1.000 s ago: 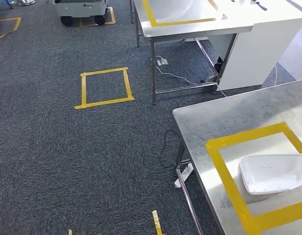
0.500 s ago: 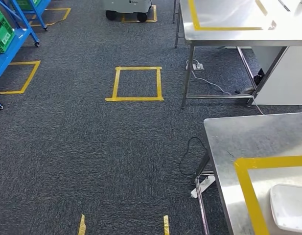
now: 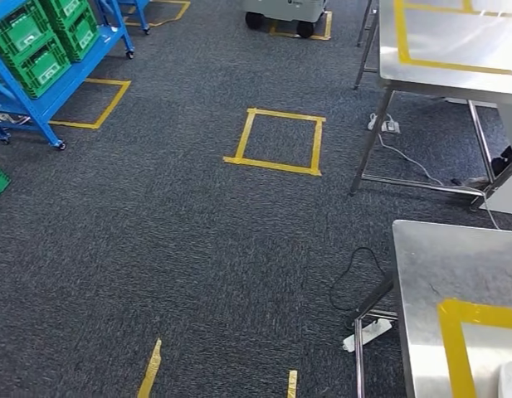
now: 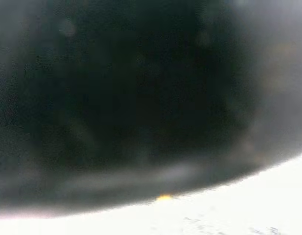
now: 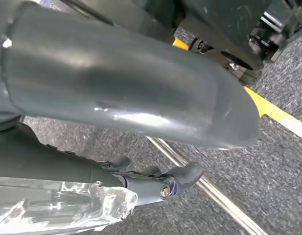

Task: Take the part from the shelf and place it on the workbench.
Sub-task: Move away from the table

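Two stacks of green crates on shelf

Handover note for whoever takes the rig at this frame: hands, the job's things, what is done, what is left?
Right hand: hangs over the carpet, thumb and fingers apart, holding nothing.
Left hand: its wrist view is dark and blurred, so its state cannot be told.
Blue shelf with green crates: far left, across the carpet.
Workbench: near right. The edge of a white part lies inside its yellow tape frame.
Done: one part seems placed.
Left, if another part is due: walk to the shelf, take it, bring it back.
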`<state>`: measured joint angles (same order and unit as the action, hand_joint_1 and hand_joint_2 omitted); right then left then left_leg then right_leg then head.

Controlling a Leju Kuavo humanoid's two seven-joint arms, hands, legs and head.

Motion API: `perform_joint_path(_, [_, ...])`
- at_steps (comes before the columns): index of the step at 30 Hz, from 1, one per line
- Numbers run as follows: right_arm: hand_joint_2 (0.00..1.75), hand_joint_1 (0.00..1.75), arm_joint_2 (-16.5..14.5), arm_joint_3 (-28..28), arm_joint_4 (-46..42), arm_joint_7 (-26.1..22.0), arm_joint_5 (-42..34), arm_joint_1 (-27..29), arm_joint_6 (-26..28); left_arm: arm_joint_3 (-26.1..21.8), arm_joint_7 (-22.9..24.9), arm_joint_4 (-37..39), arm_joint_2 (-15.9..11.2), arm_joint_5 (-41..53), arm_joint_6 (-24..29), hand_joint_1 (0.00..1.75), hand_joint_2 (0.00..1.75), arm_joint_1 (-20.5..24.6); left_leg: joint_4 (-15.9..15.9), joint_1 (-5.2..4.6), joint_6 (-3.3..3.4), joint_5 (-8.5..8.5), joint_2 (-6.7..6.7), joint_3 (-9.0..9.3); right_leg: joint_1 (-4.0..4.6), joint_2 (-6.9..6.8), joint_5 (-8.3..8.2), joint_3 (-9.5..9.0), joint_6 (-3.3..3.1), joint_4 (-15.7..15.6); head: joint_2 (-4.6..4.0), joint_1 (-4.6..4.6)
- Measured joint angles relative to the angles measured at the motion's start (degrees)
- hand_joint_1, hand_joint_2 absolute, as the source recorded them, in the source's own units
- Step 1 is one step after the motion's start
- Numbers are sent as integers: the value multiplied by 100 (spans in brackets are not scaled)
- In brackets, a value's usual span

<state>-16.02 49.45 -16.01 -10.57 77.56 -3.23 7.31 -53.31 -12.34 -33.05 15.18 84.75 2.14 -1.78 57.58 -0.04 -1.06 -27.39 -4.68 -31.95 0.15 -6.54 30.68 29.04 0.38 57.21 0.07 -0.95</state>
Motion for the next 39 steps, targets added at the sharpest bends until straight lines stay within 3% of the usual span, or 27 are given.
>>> perform_joint_path(2, [0, 0, -2, 57, -11, 3, -23, 0, -19, -118, -63, 13, 25, -9, -3, 0, 0, 5, -15, 0, 78, 10, 133, -6, -21, -40, 36, -53, 63, -2, 0, 6])
perform_joint_path(4, [0, 0, -4, 102, -21, 7, -30, 5, -41, -231, -37, 20, 44, -13, -25, 0, 0, 15, -40, 19, 157, 34, 257, -2, -55, 218, 220, 42, 120, 242, 0, 28])
perform_joint_path(6, [0, 0, -4, 148, -25, 15, -21, 34, -63, -301, 12, 22, 56, -9, -68, 0, 0, 47, -44, 27, 213, 43, 393, -5, -77, 543, 588, 389, 142, 959, 0, 61])
perform_joint_path(7, [0, 0, -4, 169, -26, 21, -13, 53, -72, -328, 37, 27, 63, -6, -89, 0, 0, 60, -44, 23, 226, 45, 471, -7, -80, 609, 738, 593, 145, 1359, 0, 68])
perform_joint_path(8, [0, 0, -4, 187, -27, 26, -4, 69, -80, -358, 60, 31, 70, -3, -103, 0, 0, 66, -43, 20, 232, 44, 553, -5, -79, 637, 796, 754, 145, 1637, 0, 73])
perform_joint_path(9, [0, 0, -4, 201, -30, 31, 4, 76, -86, -390, 80, 36, 76, -1, -110, 0, 0, 67, -42, 17, 232, 44, 632, 0, -79, 646, 732, 822, 140, 1701, 0, 78])
perform_joint_path(11, [0, 0, -4, 224, -43, 36, 15, 75, -92, -447, 109, 38, 83, 4, -111, 0, 0, 65, -38, 18, 222, 39, 786, 18, -84, 692, 331, 670, 120, 1220, 0, 80])
perform_joint_path(13, [0, 0, -4, 240, -57, 36, 19, 70, -92, -483, 119, 39, 92, 5, -111, 0, 0, 75, -12, 5, 185, 24, 917, 13, -107, 905, -25, 384, 97, 487, 0, 83])
perform_joint_path(15, [0, 0, -4, 261, -65, 35, 25, 68, -95, -499, 119, 44, 100, 5, -110, 0, 0, 90, 14, -1, 117, 25, 1027, -26, -116, 1045, -101, 227, 74, 158, 0, 81])
perform_joint_path(17, [0, 0, -9, 285, -68, 28, 37, 67, -98, -505, 119, 51, 97, 5, -104, 0, 0, 83, 17, 16, 45, 38, 1118, -62, -113, 961, -104, 186, 24, 127, 0, 77])
perform_joint_path(19, [0, 0, -17, 299, -76, 14, 52, 64, -98, -509, 115, 56, 90, 5, -97, 0, 0, 76, 165, 15, -12, -77, 967, -135, -121, 843, -128, 173, -41, 92, 0, 48])
perform_joint_path(21, [0, 0, -22, 307, -86, 2, 64, 69, -97, -507, 103, 66, 87, 5, -91, 0, 0, 92, 748, 9, -55, -421, 667, -404, -111, 692, -130, 162, -85, 73, 0, 8])
perform_joint_path(23, [0, 0, -22, 316, -88, -1, 77, 84, -98, -500, 96, 81, 86, 6, -83, 0, 0, 105, 1491, 22, -86, -730, 534, -760, -87, 522, -114, 160, -109, 73, 0, -3])
perform_joint_path(24, [0, 0, -22, 320, -88, -1, 85, 88, -98, -498, 97, 87, 86, 7, -79, 0, 0, 101, 1663, 26, -90, -745, 515, -842, -77, 447, -105, 155, -116, 74, 0, -3])
perform_joint_path(25, [0, 0, -22, 322, -88, -1, 94, 87, -99, -495, 101, 94, 85, 7, -75, 0, 0, 94, 1620, 28, -87, -647, 503, -817, -70, 382, -95, 144, -118, 74, 0, -4])
perform_joint_path(26, [0, 0, -22, 322, -88, -1, 103, 83, -99, -493, 110, 101, 83, 7, -69, 0, 0, 87, 1344, 25, -72, -452, 472, -671, -64, 322, -82, 123, -114, 74, 0, -4])
perform_joint_path(28, [0, 0, -23, 322, -88, -1, 119, 74, -99, -487, 128, 111, 74, 8, -49, 0, 0, 91, 551, -15, -10, -80, 253, -252, -45, 219, -46, 78, -91, 76, 0, -4])
perform_joint_path(30, [0, 0, -25, 322, -89, -1, 136, 64, -107, -477, 148, 125, 66, 8, -24, 0, 0, 124, 98, -66, 62, 27, 68, -35, -15, 118, -15, 57, -50, 84, 0, 1])
perform_joint_path(32, [0, 0, -27, 322, -89, -1, 159, 44, -113, -471, 175, 142, 61, 8, -9, 0, 0, 133, 31, -82, 125, 16, 127, -39, -2, 7, -2, 36, -2, 75, 0, 1])
perform_joint_path(33, [0, 0, -30, 322, -90, -1, 170, 33, -113, -470, 188, 151, 60, 8, -7, 0, 0, 124, 6, -72, 158, 32, 183, -36, -7, 28, 21, 32, 28, 83, 0, 3])
perform_joint_path(34, [0, 0, -33, 321, -91, -2, 178, 26, -111, -471, 199, 157, 58, 8, -4, 0, 0, 118, -18, -54, 194, 49, 240, -30, -16, 138, 90, 58, 59, 160, 0, 10])
perform_joint_path(35, [0, 0, -35, 321, -92, -3, 183, 26, -110, -470, 204, 162, 60, 8, -3, 0, 0, 122, -42, -34, 225, 69, 301, -20, -28, 290, 216, 142, 88, 355, 0, 26])
perform_joint_path(37, [0, 0, -36, 321, -93, -4, 190, 39, -106, -468, 209, 174, 65, 8, -2, 0, 0, 140, -48, -15, 259, 88, 431, -27, -50, 578, 567, 485, 123, 1071, 0, 62])
perform_joint_path(38, [0, 0, -35, 322, -93, -4, 194, 47, -105, -467, 214, 183, 67, 8, -2, 0, 0, 147, -48, -15, 265, 92, 498, -31, -54, 621, 703, 675, 132, 1444, 0, 72])
perform_joint_path(39, [0, 0, -35, 325, -93, -4, 202, 53, -102, -467, 221, 192, 68, 8, -2, 0, 0, 146, -47, -17, 267, 95, 569, -30, -54, 634, 740, 812, 135, 1678, 0, 75])
